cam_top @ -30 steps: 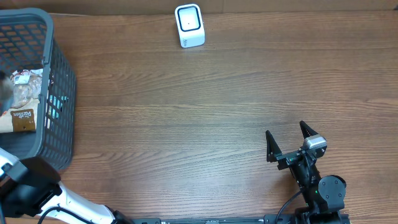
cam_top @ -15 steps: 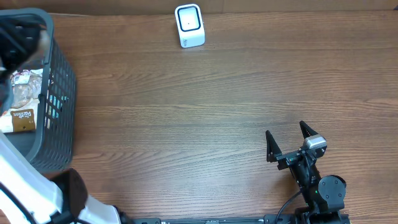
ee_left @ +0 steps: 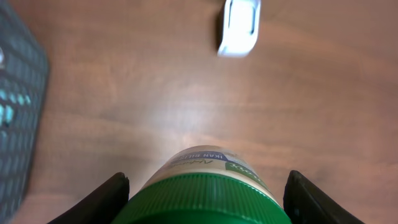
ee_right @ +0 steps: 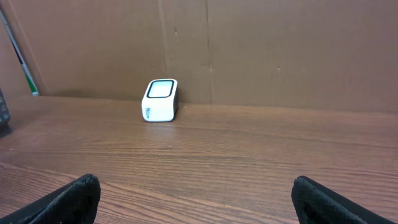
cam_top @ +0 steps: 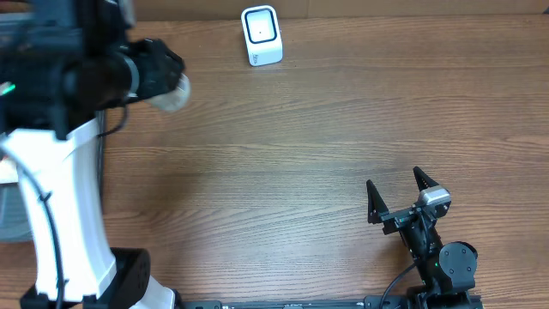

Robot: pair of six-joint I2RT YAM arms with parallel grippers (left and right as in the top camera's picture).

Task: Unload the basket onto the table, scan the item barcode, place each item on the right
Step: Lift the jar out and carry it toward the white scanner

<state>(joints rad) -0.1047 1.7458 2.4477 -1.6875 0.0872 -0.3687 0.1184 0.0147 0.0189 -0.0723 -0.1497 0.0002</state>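
The round jar with a green lid and a cream label (ee_left: 202, 177) sits between the fingers of the left gripper (ee_left: 208, 180), which is closed on its sides and holds it above the brown wooden worktop (cam_top: 300, 154), lid toward the wrist camera. From overhead the jar (cam_top: 174, 93) is only a pale blur at the tip of the left gripper (cam_top: 159, 73), left of the white box-shaped barcode scanner (cam_top: 261, 34) and apart from it.

The dark grey plastic mesh basket (ee_left: 18, 112) stands at the worktop's left edge. Teal patches show through its mesh, but its contents cannot be made out. The overhead view has the arm covering most of it.

The right gripper (cam_top: 393, 177) rests near the front right with its jaws spread wide and nothing between them. Its wrist view shows the scanner (ee_right: 160, 99) upright before a brown cardboard wall (ee_right: 280, 50).
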